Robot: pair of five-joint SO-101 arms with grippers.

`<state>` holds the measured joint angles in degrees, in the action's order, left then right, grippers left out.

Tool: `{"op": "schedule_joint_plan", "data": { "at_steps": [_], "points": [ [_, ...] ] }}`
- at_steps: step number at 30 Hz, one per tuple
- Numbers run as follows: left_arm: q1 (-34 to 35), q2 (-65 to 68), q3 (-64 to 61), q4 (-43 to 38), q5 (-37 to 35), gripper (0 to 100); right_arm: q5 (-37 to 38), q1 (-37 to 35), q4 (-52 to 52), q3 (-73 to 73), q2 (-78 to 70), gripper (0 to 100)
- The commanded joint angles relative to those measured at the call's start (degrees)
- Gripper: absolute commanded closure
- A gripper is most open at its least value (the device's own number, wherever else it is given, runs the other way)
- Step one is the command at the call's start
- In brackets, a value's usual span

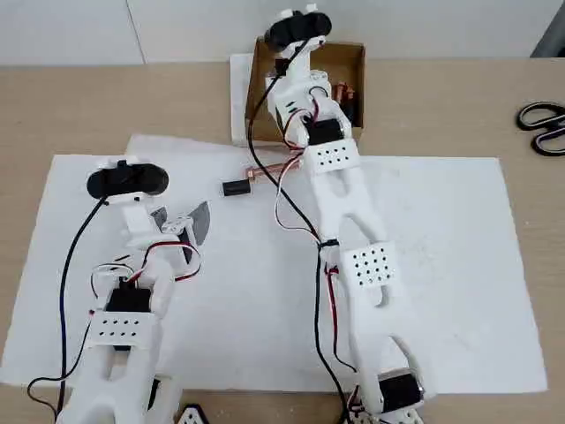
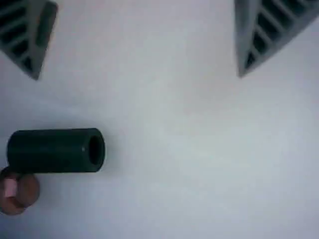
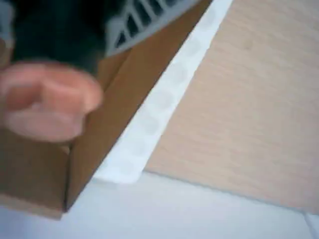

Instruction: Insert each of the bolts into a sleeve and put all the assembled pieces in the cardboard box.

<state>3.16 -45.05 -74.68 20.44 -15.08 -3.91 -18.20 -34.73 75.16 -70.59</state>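
- L claw (image 2: 138, 74): grey ribbed fingers spread wide over white paper (image 2: 199, 159).
- Round black sleeve (image 2: 55, 150) lies on paper, copper bolt (image 2: 17, 191) just beside.
- R claw (image 3: 99, 30) grips 2nd sleeve (image 3: 50, 35) w/ bolt head (image 3: 45, 102), at brown cardboard box (image 3: 124, 114) wall.

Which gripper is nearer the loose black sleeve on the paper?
Left. The left gripper is open, close to the sleeve; the right gripper is at the cardboard box, holding an assembled piece.

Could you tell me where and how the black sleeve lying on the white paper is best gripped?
Probably across its round mid-body, coming down from above. The black sleeve lies on its side on the white paper, so both curved flanks are free, while a copper bolt sits by one end. The left end effector, open, hovers nearby.
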Motion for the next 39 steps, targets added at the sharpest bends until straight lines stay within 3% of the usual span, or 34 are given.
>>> {"op": "schedule_joint_plan", "data": {
  "at_steps": [1, 4, 11, 26, 39],
  "points": [
    [-0.44, -1.05, 0.22, -1.23, -0.18, 76, -0.44, -0.4, 1.98, 4.4, 0.84, 99.0],
    [-0.44, -1.05, 0.22, -1.32, -0.18, 76, -0.44, -0.4, 2.24, 4.4, 0.48, 97.6],
    [-0.44, -1.05, 0.22, -1.32, -0.18, 76, -0.44, -0.66, 1.89, 4.04, 0.22, 83.7],
    [-0.44, -1.05, 0.22, -1.32, -0.18, 76, -0.18, -0.75, 1.1, 5.45, 1.45, 83.2],
    [0.44, -1.14, 0.31, -0.97, 0.18, 76, 3.52, -1.54, -35.21, 15.91, 12.0, 83.3]
  ]
}}
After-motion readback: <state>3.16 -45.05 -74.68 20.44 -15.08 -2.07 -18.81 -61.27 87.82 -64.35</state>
